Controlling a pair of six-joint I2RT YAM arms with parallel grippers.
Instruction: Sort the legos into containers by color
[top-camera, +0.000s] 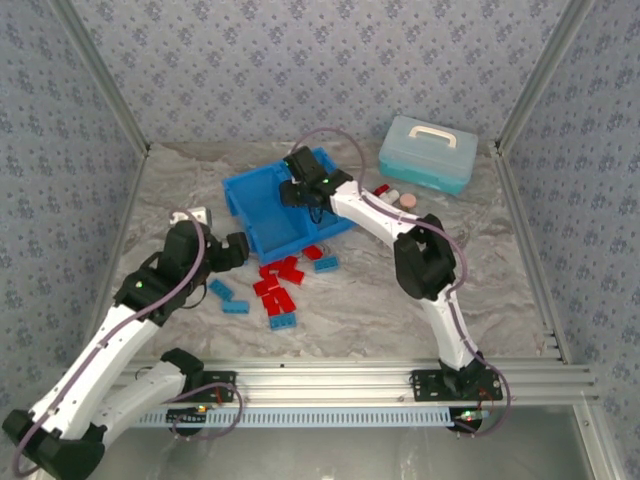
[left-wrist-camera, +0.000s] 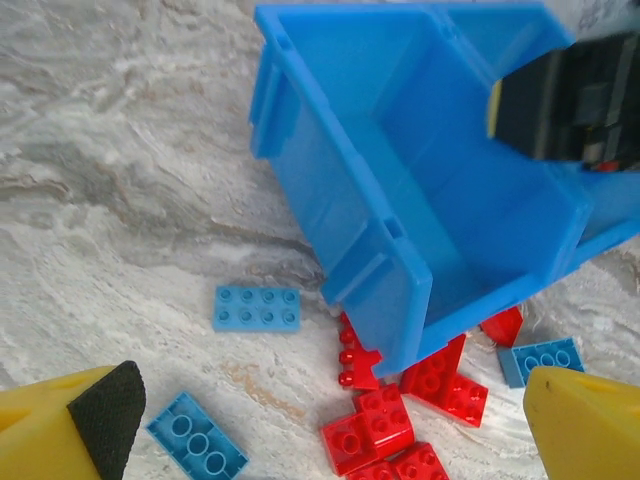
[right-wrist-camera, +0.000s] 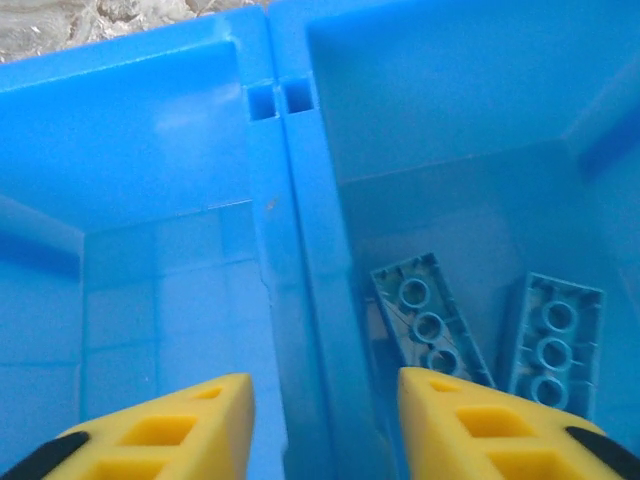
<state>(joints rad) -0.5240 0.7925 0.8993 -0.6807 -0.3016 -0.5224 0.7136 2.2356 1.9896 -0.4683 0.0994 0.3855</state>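
Note:
The blue bin (top-camera: 258, 212) stands mid-table; in the left wrist view its near corner (left-wrist-camera: 400, 300) rests on red legos. My right gripper (top-camera: 300, 186) hangs over the bin, jaws (right-wrist-camera: 325, 425) open and straddling the central divider (right-wrist-camera: 290, 240), nothing held. Two light blue legos (right-wrist-camera: 428, 318) (right-wrist-camera: 552, 340) lie in the right compartment; the left compartment (right-wrist-camera: 150, 290) shows bare floor. Several red legos (top-camera: 278, 285) (left-wrist-camera: 380, 425) and loose blue ones (top-camera: 228, 298) (left-wrist-camera: 257, 308) (left-wrist-camera: 197, 447) lie in front of the bin. My left gripper (top-camera: 236, 250) (left-wrist-camera: 340, 430) is wide open just left of that pile.
A pale teal lidded case (top-camera: 427, 152) with a white handle sits at the back right. Small red and pink bottle-like items (top-camera: 396, 196) lie between it and the bin. Patterned walls close off the left, back and right sides.

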